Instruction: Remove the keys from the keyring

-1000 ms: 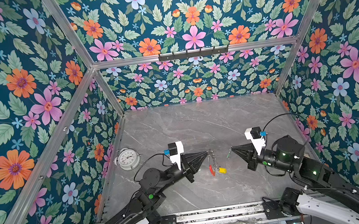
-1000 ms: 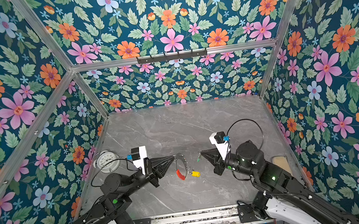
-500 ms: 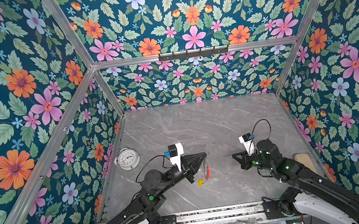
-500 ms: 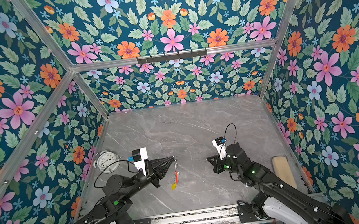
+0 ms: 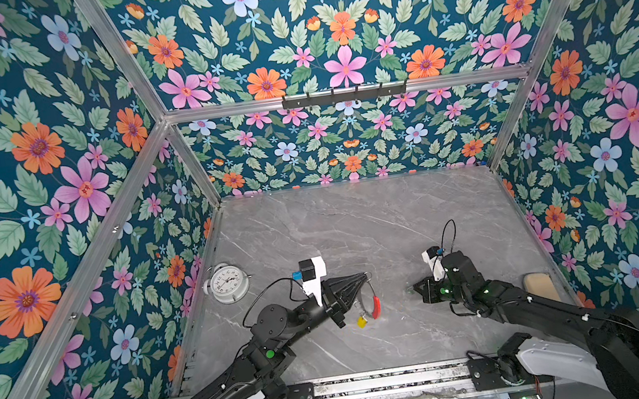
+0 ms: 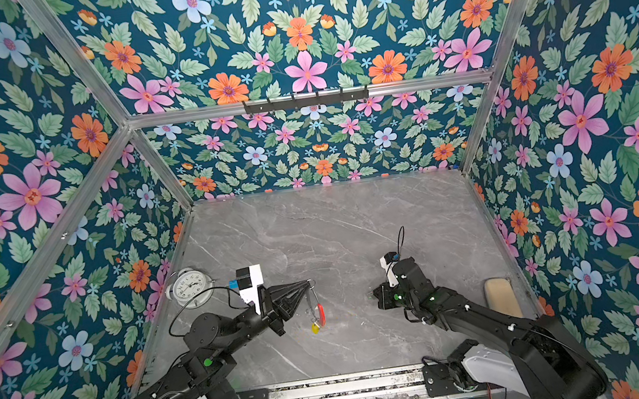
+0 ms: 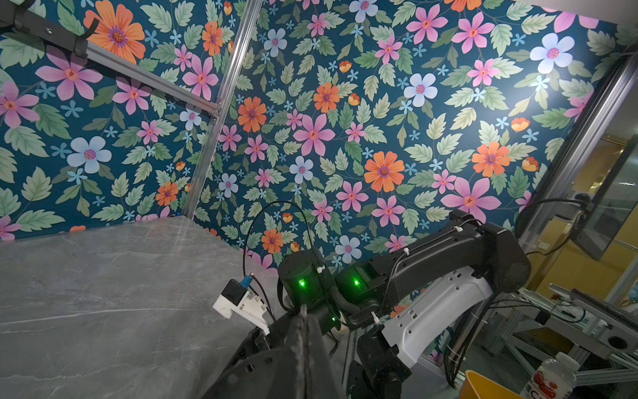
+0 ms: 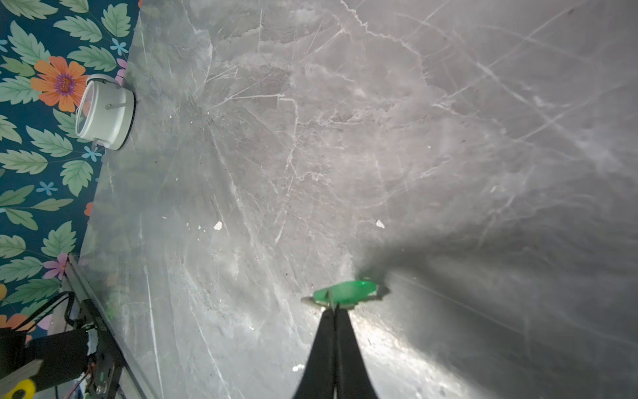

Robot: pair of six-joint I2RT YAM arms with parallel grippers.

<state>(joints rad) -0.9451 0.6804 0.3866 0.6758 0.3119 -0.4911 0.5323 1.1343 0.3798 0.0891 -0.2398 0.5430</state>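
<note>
At centre-left, left gripper [image 5: 365,276] is pinching the hanging keyring [image 5: 375,306]
Right gripper [image 8: 334,309] is clamping the green key [image 8: 345,291] by its head; likely light, slippery

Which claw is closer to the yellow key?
Left. The left gripper holds the keyring, the yellow key dangling just below it; the right gripper stands apart, clamped on the green key.
</note>
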